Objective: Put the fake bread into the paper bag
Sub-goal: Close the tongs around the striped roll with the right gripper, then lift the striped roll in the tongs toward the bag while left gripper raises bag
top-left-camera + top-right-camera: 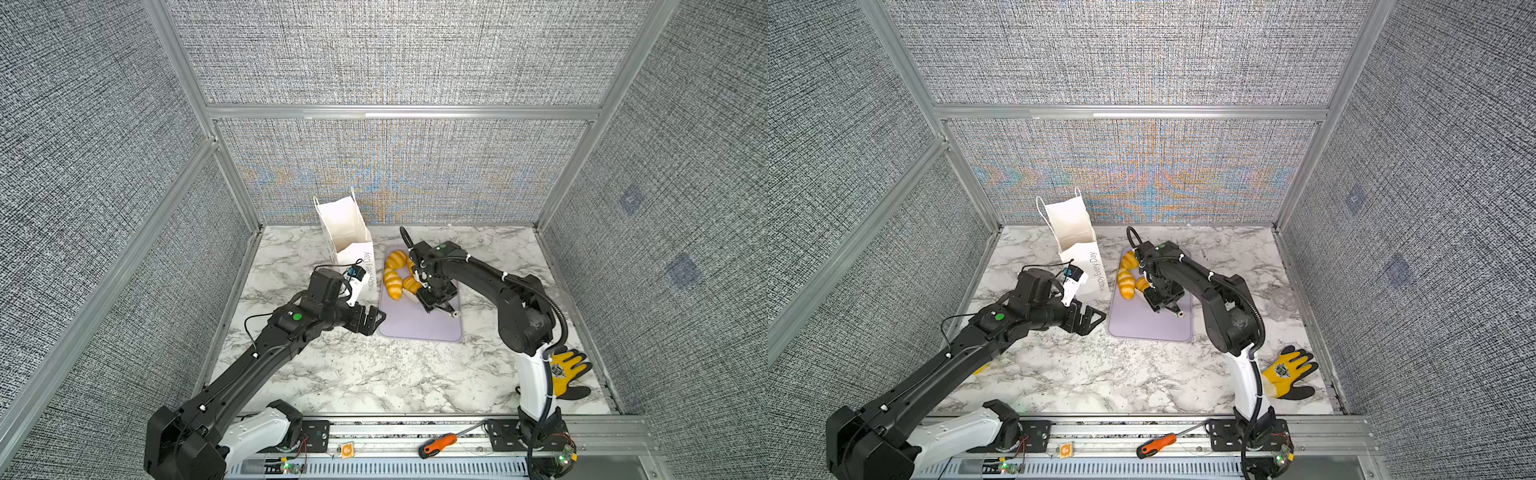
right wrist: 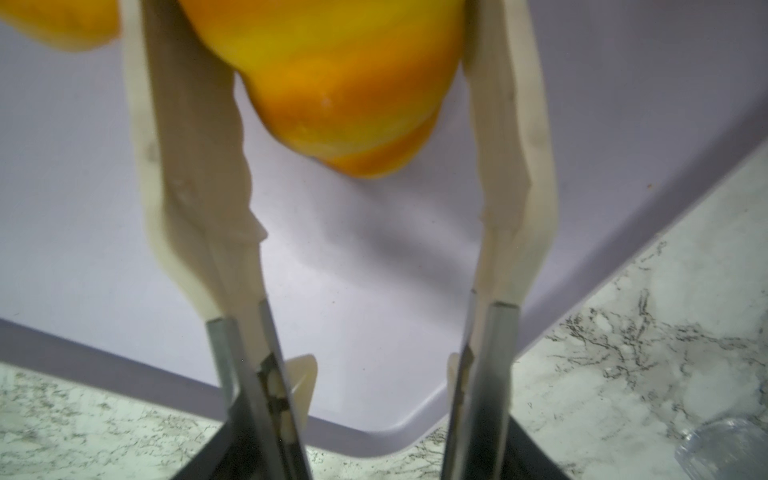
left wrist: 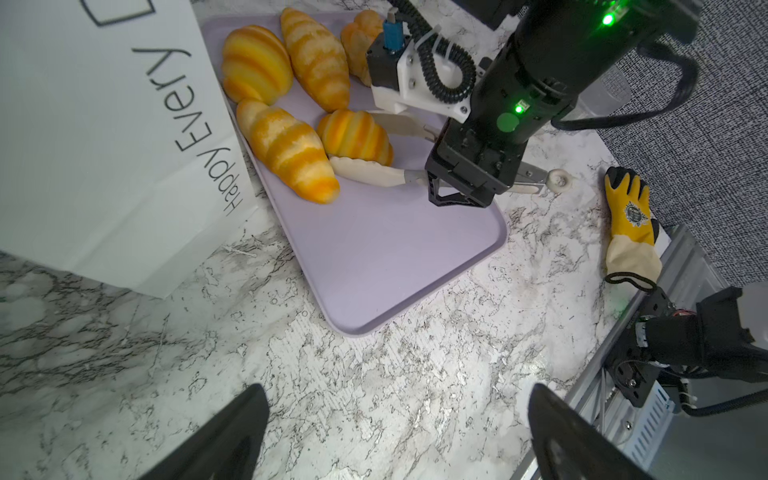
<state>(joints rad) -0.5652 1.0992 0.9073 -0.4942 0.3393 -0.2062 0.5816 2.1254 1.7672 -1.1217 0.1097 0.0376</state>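
Several pieces of fake bread (image 3: pixel 286 149) lie at the far end of a lilac tray (image 1: pixel 415 324) (image 3: pixel 395 257). They are glossy yellow croissants with orange stripes. My right gripper (image 1: pixel 413 289) (image 3: pixel 441 171) reaches down onto the tray. It holds tongs, their cream tips on both sides of a small croissant (image 3: pixel 355 137) (image 2: pixel 332 83) (image 1: pixel 1142 284), which still rests on the tray. The white paper bag (image 1: pixel 345 232) (image 1: pixel 1071 228) (image 3: pixel 104 145) stands open just left of the tray. My left gripper (image 1: pixel 376 322) (image 1: pixel 1096 318) (image 3: pixel 398 388) hangs open and empty over the marble by the tray's near left corner.
A yellow-and-black glove (image 1: pixel 567 370) (image 3: pixel 631 224) lies by the right arm's base. An orange-handled screwdriver (image 1: pixel 440 444) rests on the front rail. A clear plastic cup (image 2: pixel 723 449) stands right of the tray. Grey fabric walls close in three sides.
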